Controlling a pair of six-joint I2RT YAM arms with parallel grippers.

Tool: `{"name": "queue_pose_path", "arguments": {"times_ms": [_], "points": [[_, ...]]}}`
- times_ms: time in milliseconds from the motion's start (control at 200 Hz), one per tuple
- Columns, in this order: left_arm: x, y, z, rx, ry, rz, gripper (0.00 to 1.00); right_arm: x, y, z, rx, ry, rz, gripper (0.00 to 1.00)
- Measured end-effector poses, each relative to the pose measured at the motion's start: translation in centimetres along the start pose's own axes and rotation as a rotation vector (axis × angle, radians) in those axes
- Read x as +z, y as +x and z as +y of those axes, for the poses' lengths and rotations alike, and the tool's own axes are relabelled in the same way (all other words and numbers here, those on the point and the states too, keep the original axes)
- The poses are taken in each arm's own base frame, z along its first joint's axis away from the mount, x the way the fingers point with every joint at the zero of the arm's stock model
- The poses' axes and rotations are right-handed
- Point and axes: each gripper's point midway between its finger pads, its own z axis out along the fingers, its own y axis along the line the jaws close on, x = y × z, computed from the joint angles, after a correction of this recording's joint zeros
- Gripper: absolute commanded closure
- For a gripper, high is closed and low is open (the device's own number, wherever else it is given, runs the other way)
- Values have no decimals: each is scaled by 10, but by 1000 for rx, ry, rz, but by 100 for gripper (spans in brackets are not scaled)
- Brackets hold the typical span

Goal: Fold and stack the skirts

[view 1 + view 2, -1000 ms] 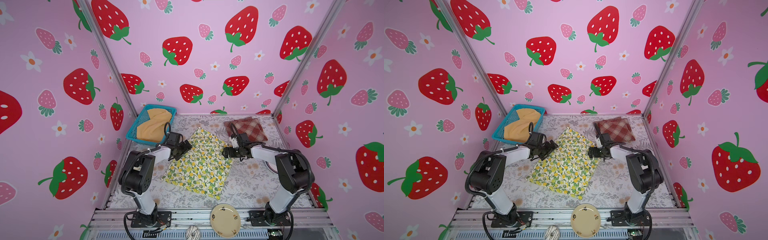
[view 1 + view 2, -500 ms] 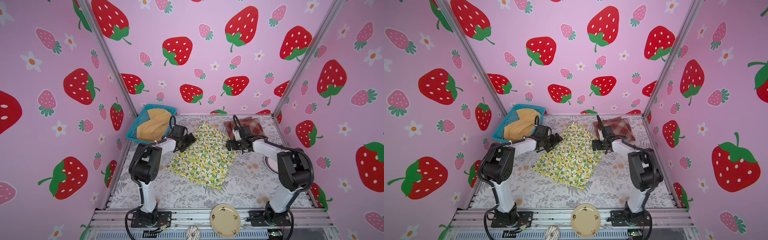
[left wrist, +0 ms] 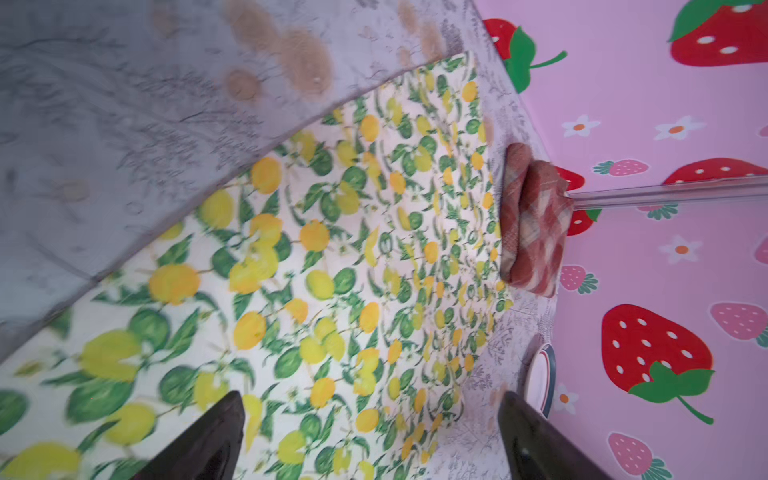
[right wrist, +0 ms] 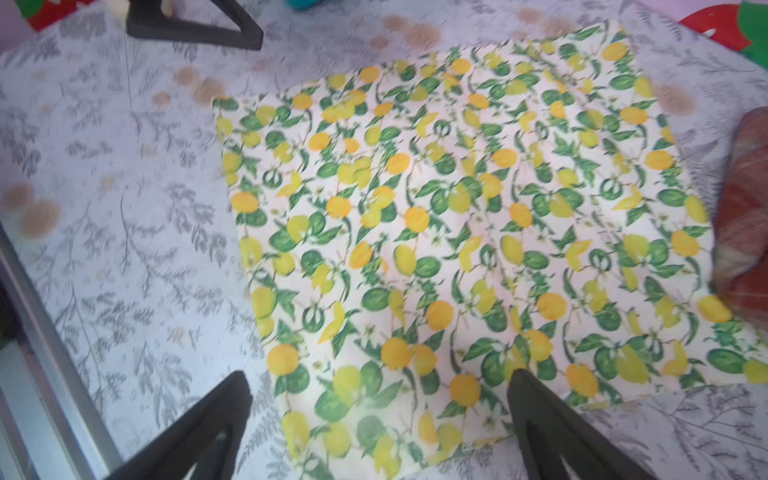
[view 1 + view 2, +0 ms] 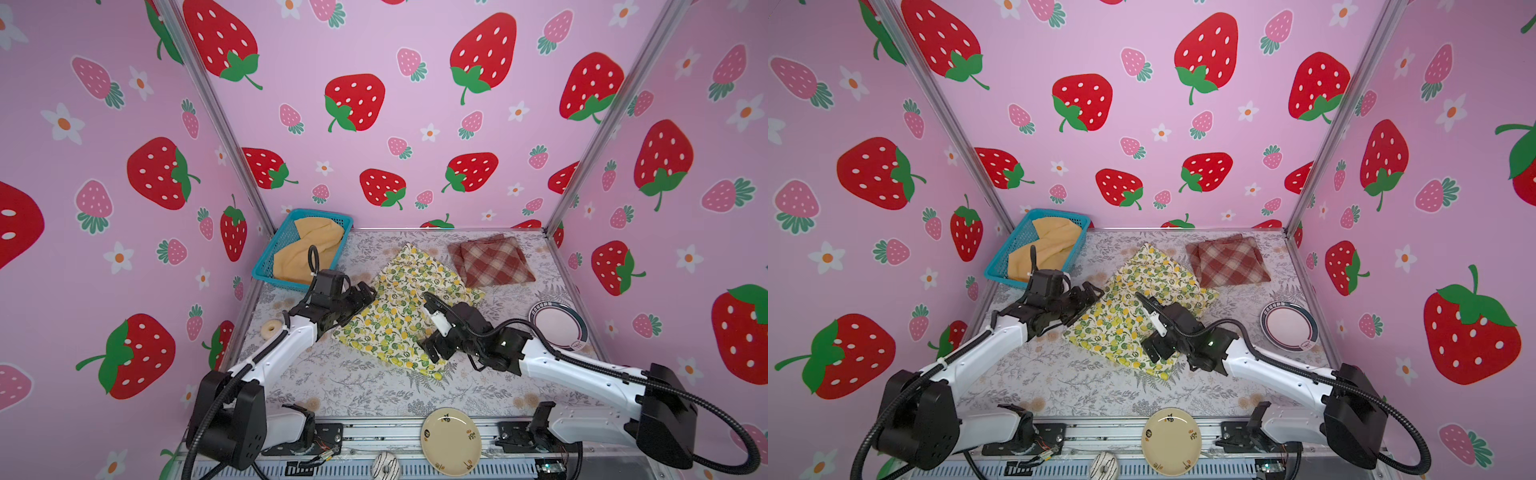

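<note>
Lemon-print white cloth skirt lies flat!
Long axis runs away from the folded red plaid skirt; left gripper and right gripper jaws wide, empty.

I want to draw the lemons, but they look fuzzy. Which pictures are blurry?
Left wrist view: the lemon skirt is smeared close to the camera, sharper farther off. Right wrist view: it is softly blurred all over, with a pale glare patch between the fingers. Both top views: the skirt looks crisp, though the corner poles lean outward.
</note>
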Motion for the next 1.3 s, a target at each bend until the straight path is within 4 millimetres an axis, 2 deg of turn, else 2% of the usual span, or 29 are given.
{"name": "queue_pose_path", "arguments": {"times_ms": [120, 280, 440, 645, 916, 1206, 1301], "points": [[-18, 11, 37, -55, -60, -25, 3, 0, 25, 26, -83, -8, 62, 2], [-34, 11, 54, -89, -77, -69, 3, 9, 55, 50, -162, 22, 153, 8], [-33, 9, 70, -127, -104, -71, 3, 21, 85, 56, -206, 70, 249, 13], [-27, 16, 83, -155, -128, -39, 3, 26, 93, 50, -180, 124, 271, 19], [-26, 16, 83, -154, -116, -27, 4, 38, 112, 48, -183, 151, 336, 29], [-23, 17, 89, -150, -143, -20, 7, 38, 121, 44, -168, 151, 355, 46], [-19, 19, 94, -155, -162, -8, 8, 40, 120, 44, -153, 147, 350, 48]]}}
